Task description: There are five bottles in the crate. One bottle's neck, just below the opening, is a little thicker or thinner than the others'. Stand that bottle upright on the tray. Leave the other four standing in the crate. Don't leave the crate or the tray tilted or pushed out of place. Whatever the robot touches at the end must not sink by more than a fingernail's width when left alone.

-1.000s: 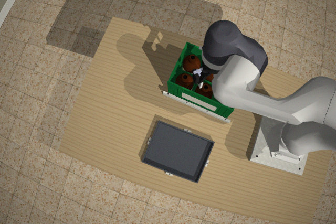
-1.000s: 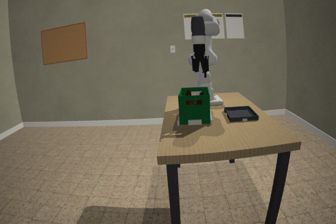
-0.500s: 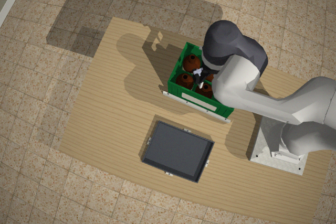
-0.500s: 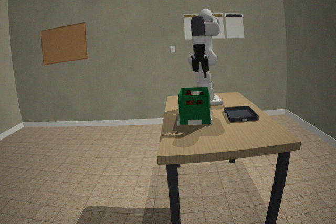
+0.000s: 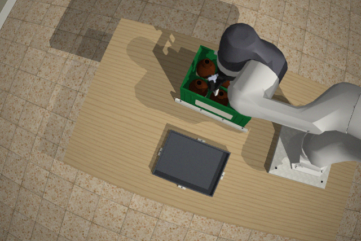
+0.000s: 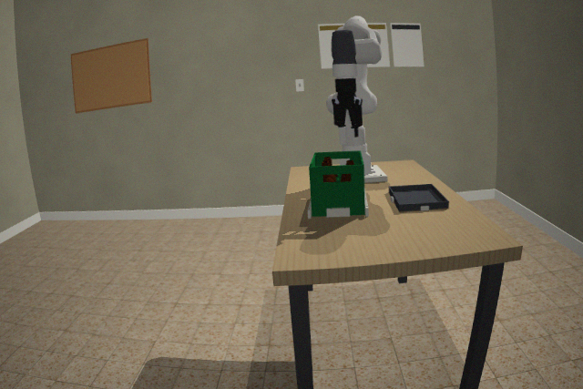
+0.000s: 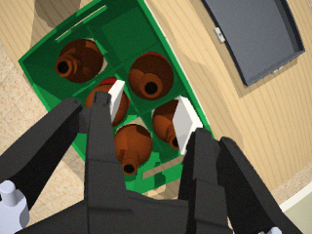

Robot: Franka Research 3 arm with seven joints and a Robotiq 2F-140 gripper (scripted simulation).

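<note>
"Where are the brown bottles (image 5: 205, 69) (image 6: 327, 161) (image 7: 150, 73)?"
"All five are inside the green crate (image 5: 189, 95) (image 6: 337, 194) (image 7: 41, 70), below the hand (image 5: 214, 85) (image 6: 347, 129) (image 7: 149, 101)."
"And the hand?"
"It points downward, its fingers are parted and grasp nothing."

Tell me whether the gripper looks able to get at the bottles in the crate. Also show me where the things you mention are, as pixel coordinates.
Probably yes: the gripper (image 5: 214, 85) (image 6: 347, 129) (image 7: 149, 101) hangs open above the crate (image 5: 186, 93) (image 6: 336, 196) (image 7: 44, 58), which has no lid. The bottles (image 5: 205, 70) (image 6: 329, 179) (image 7: 134, 143) stand close together, though, so neighbours may crowd the fingers.
</note>
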